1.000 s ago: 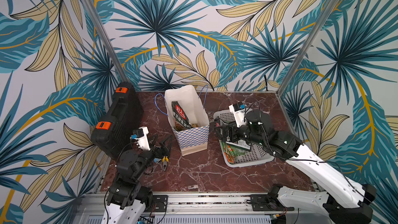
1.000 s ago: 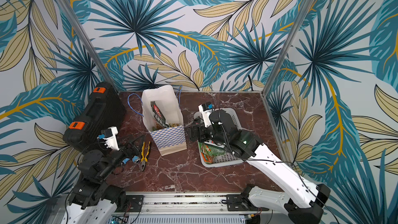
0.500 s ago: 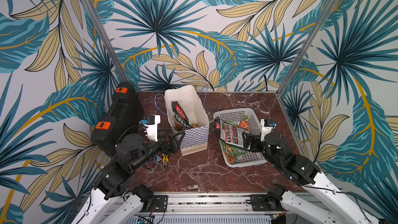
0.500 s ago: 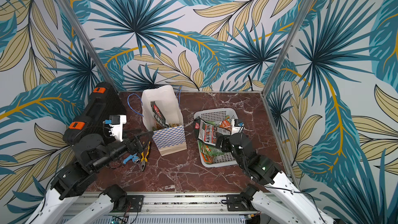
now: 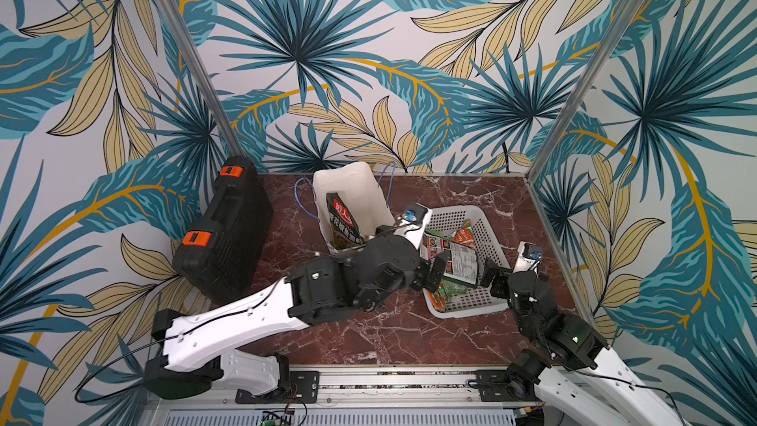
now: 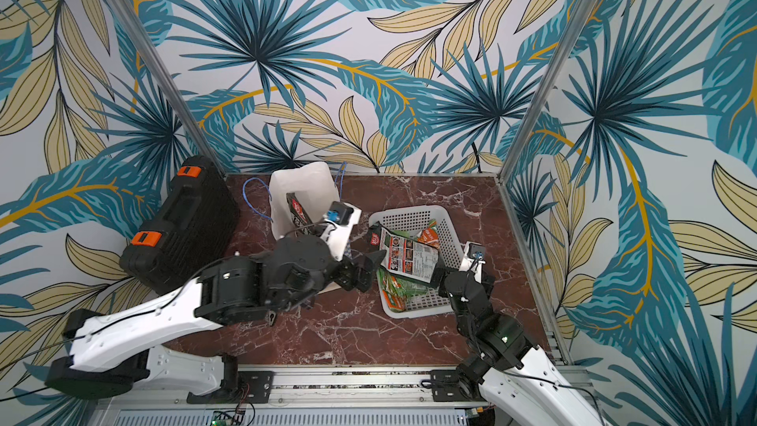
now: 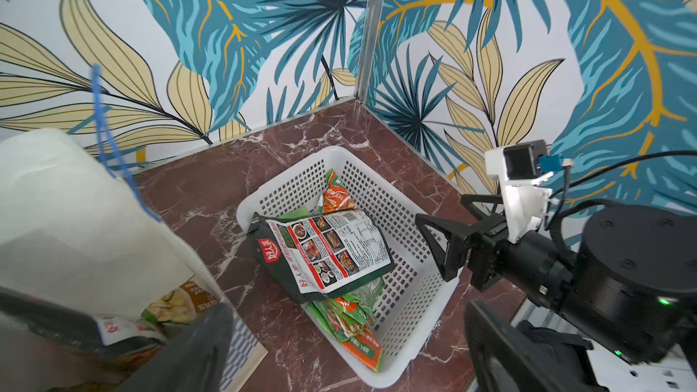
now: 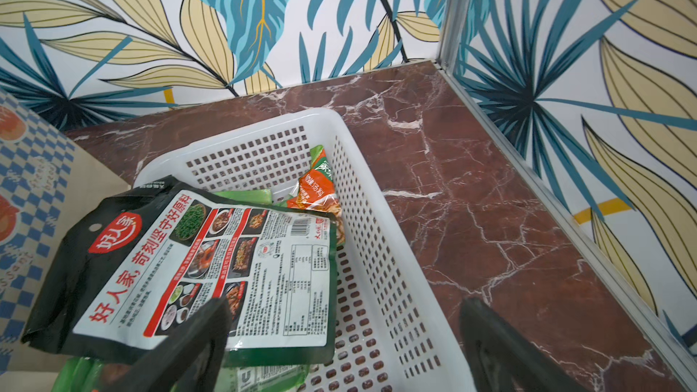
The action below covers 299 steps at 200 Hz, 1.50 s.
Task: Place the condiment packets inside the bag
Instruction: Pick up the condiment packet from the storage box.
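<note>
In the lower middle of a top view, the left gripper [image 5: 435, 270] and right gripper [image 5: 491, 277] both stand wide apart and hold nothing. Between them the large dark packet [image 5: 452, 258] lies in the white basket [image 5: 463, 211]. Further back, a second packet [image 5: 342, 223] stands inside the bag [image 5: 348, 182]. The marble table [image 5: 389, 333] is brown and the walls [image 5: 368, 55] are leaf-patterned.

1. Upright bag [image 5: 348, 192] at rear of counter [image 5: 368, 333]; one dark packet [image 5: 343, 223] stands inside.
2. Just right of it, white basket [image 5: 489, 227]; second dark packet [image 5: 452, 258] lies tilted over small green packets [image 5: 448, 295].
3. At basket's left rim, left gripper [image 5: 434, 271]; at its right rim, right gripper [image 5: 490, 278].
4. Far left: black case [image 5: 229, 231].
</note>
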Each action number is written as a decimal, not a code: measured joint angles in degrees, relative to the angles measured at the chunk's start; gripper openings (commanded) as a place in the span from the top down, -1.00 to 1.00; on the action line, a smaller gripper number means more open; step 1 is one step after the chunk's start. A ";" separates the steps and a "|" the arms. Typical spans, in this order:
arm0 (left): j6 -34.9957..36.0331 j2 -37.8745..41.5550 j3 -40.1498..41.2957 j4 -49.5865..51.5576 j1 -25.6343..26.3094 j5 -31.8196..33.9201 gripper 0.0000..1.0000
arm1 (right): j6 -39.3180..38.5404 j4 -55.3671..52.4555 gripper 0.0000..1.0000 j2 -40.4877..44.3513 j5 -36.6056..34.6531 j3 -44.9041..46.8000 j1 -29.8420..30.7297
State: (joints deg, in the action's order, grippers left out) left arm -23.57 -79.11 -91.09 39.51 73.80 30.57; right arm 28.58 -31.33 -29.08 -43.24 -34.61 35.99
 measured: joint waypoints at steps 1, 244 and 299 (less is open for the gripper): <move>0.02 -0.59 -0.22 0.04 0.07 0.11 -1.00 | 0.00 0.00 -0.99 0.22 -0.22 0.11 0.00; -37.44 -46.53 -32.37 24.94 -14.12 -5.73 -0.80 | 1.68 -0.42 -0.99 9.18 -8.76 3.21 0.00; -40.79 -46.53 -32.50 30.71 -12.55 3.15 -1.00 | 1.68 -0.28 -0.99 8.70 -8.57 3.21 -0.02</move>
State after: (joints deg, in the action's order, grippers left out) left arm -64.36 -125.64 -123.59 70.22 61.25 33.71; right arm 30.26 -31.62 -20.38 -51.81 -31.40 35.97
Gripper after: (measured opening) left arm 0.999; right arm 0.994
